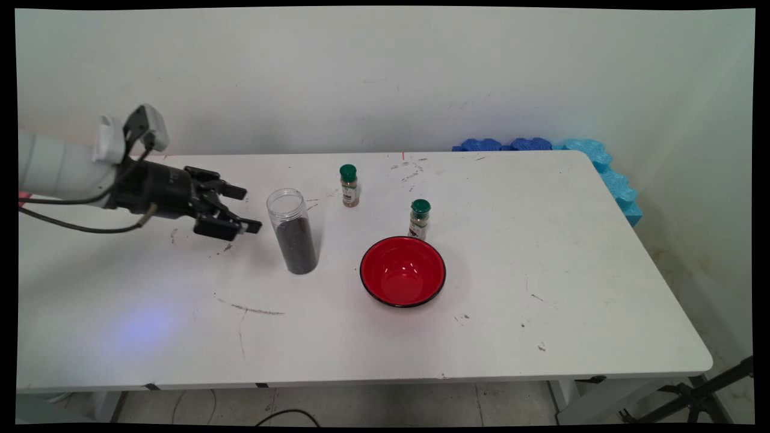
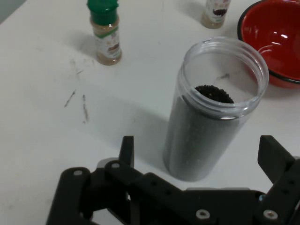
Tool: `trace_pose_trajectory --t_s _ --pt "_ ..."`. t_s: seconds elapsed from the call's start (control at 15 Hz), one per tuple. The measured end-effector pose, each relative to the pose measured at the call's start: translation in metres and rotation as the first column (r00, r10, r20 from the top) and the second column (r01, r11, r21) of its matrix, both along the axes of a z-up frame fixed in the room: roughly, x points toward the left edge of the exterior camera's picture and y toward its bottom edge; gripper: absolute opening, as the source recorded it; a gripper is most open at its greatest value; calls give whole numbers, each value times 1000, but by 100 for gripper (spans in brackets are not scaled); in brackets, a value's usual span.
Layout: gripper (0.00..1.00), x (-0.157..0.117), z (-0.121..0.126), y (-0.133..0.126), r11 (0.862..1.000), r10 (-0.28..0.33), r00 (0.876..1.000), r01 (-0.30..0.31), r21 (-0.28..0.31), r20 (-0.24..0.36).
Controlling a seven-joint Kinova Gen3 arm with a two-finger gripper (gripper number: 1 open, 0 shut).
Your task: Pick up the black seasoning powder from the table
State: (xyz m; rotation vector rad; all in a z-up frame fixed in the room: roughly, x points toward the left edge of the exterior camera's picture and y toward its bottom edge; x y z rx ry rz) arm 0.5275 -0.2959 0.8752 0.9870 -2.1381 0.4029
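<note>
We see the arm reaching in from the left, slanting down well above the tabletop (image 1: 541, 252), its gripper (image 1: 246, 209) pointing at a tall clear jar (image 1: 293, 231). The jar stands upright, lidless, about two-thirds full of dark grains. The gripper's fingers (image 2: 126, 150) are spread wide apart, holding nothing, just short of the jar and not touching it. Right of the jar we spot a red bowl (image 1: 402, 270), with one green-capped spice bottle (image 1: 419, 219) just behind it and another (image 1: 349, 185) farther back.
</note>
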Motion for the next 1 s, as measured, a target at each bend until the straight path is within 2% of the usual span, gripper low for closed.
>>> trace_pose_trajectory --t_s 0.47,1.0 --pt "100 -14 -28 -19 998 -55 998 55 -19 -3" --pt "100 -24 -45 -32 994 -104 995 104 -39 -8"
